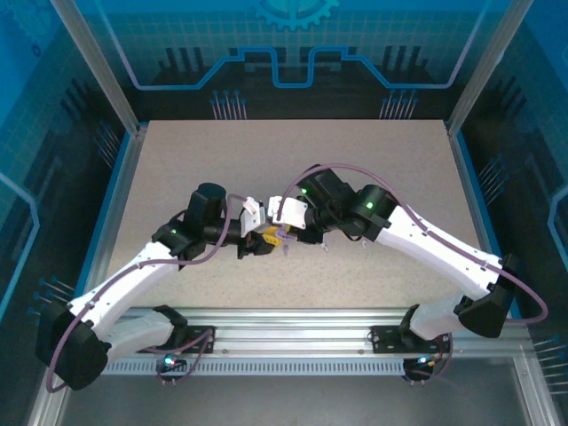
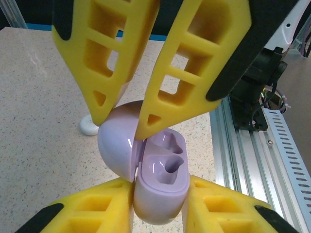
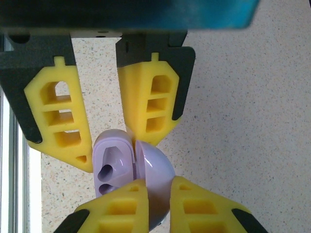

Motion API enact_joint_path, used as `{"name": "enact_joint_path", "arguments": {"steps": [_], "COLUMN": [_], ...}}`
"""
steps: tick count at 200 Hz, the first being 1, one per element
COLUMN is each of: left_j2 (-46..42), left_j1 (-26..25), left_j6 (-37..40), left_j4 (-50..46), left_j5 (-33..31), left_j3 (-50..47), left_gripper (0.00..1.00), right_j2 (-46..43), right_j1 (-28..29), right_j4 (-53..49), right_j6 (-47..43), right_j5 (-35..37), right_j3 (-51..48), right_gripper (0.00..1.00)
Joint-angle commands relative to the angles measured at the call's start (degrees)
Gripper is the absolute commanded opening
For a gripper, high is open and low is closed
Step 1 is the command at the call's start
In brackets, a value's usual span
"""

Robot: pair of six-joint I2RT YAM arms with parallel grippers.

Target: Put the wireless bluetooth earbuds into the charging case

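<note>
Since the open case (image 2: 163,191) looks light, glossy and slippery, left fingers (image 2: 112,48) clamp its base (image 2: 116,141) and right fingers (image 3: 150,102) its lid (image 3: 109,167); grip flanks, not hinge.

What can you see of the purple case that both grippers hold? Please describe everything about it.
The case is pale purple, smooth and glossy, like plastic. It is open: the rounded lid is swung aside on its hinge, and the base shows two shaped hollows, both empty. It is over the speckled table, between the two arms. The left gripper clamps the base from both sides, and the right gripper pinches the lid.
</note>
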Motion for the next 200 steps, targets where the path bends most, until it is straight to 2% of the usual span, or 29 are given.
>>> {"name": "enact_joint_path", "arguments": {"steps": [1,32,61,90,118,154,177,200], "left_j2": [-0.42,-1.03,-1.55,-2.05,-3.55,-7.04,-11.08,-17.14], "left_j1": [-0.06,-0.08,0.01,0.67,3.38,8.49,12.58,15.49], "left_j6": [1.98,2.13,1.56,0.07,-3.25,-8.0,-12.45,-15.89], "left_j4": [-0.48,-0.18,0.84,2.33,6.13,9.24,9.42,9.09], "left_j5": [0.52,0.43,0.13,-0.16,-0.02,-0.23,-1.05,-5.27], "left_j3": [0.25,-0.16,-0.99,-1.97,-4.18,-6.4,-8.08,-10.93], "left_gripper": [0.27,0.2,0.19,0.18,0.18,0.18,0.18,0.18], "right_j2": [-0.48,-0.88,-1.93,-2.8,-5.78,-9.54,-8.14,-4.97], "right_j1": [0.76,0.04,-1.56,-2.68,-5.07,-7.81,-7.41,-5.29], "right_j4": [-0.34,0.12,1.29,2.24,6.35,13.08,13.71,13.25], "right_j6": [0.43,1.18,2.75,3.7,7.11,17.31,25.95,33.78], "right_j5": [-1.55,-2.38,-5.43,-7.37,-8.85,-8.34,-7.71,-5.53], "right_j3": [0.49,0.72,0.58,0.25,-2.82,-10.36,-13.03,-13.91], "right_gripper": [0.16,0.29,0.43,0.48,0.49,0.5,0.5,0.5]}}
